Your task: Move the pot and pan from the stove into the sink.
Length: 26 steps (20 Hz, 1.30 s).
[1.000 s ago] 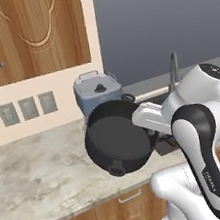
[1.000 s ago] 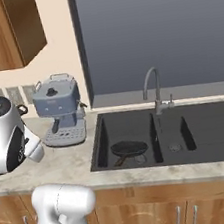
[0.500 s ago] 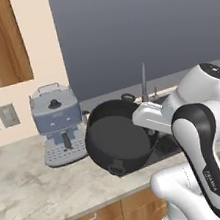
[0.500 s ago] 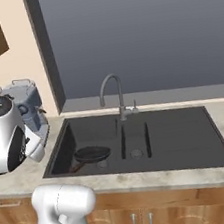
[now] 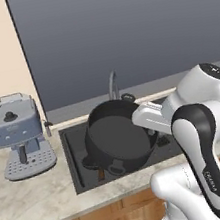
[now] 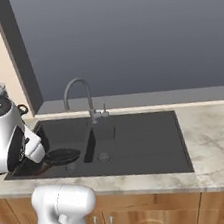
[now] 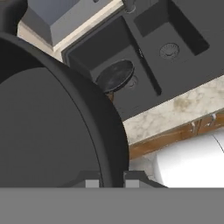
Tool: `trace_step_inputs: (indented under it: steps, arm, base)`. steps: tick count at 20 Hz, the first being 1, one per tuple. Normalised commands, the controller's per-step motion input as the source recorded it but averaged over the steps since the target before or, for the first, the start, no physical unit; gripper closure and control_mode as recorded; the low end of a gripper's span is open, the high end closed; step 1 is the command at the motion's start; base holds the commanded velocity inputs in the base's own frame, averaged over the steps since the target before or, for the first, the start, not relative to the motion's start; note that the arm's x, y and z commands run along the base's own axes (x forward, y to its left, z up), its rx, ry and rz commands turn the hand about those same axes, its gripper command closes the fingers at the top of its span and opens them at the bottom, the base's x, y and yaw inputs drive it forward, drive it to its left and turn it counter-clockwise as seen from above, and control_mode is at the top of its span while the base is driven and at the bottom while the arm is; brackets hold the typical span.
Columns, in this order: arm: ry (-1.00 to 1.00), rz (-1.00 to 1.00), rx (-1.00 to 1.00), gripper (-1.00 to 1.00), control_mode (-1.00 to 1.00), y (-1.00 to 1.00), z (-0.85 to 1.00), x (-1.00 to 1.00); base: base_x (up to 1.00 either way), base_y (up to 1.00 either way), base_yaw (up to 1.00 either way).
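My gripper (image 7: 109,183) is shut on the rim of the deep black pot (image 7: 43,131), which I hold tilted on its side. In the left base view the pot (image 5: 118,140) hangs over the sink's (image 5: 72,138) left part, with my gripper (image 5: 146,126) at its right rim. The shallow dark pan (image 7: 114,75) lies in the sink's left basin (image 7: 87,52), and its round body (image 6: 62,156) also shows in the right base view. A bit of its brown handle (image 5: 101,173) peeks out under the pot. The stove is out of view.
A curved grey faucet (image 6: 78,91) rises behind the sink (image 6: 139,145). A grey coffee machine (image 5: 17,135) stands on the marble counter (image 5: 41,199) to the left. The right basin (image 7: 175,39) has a drain. Wooden cabinets (image 6: 158,211) run below the counter.
The base has driven to the right, so the whole scene slid left: the coffee machine moved to the edge and the sink came to the middle. The pot stays in my grip.
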Motion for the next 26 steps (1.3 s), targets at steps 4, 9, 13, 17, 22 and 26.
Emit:
trace_step_inputs:
  steps: [4,9,13,17,22,26]
  arm:
    - [0.0,0.0,0.0,1.0,1.0,0.0,0.0,0.0]
    - [0.0,0.0,0.0,1.0,-1.0,0.0,0.0,0.0]
    - [0.0,0.0,0.0,1.0,-1.0,0.0,0.0,0.23]
    - [0.0,-0.11,0.0,1.0,-1.0,0.07,0.0,0.65]
    - [0.01,-0.09,0.0,1.0,-1.0,0.05,-0.08,0.7]
    - [0.03,-0.05,0.0,1.0,-1.0,0.02,-0.24,0.56]
  base:
    - [0.33,-0.81,0.01]
    - [0.04,-0.12,0.0]
    - [0.0,0.0,0.0]
    - [0.0,0.0,0.0]
    - [0.0,0.0,0.0]
    - [0.0,0.0,0.0]
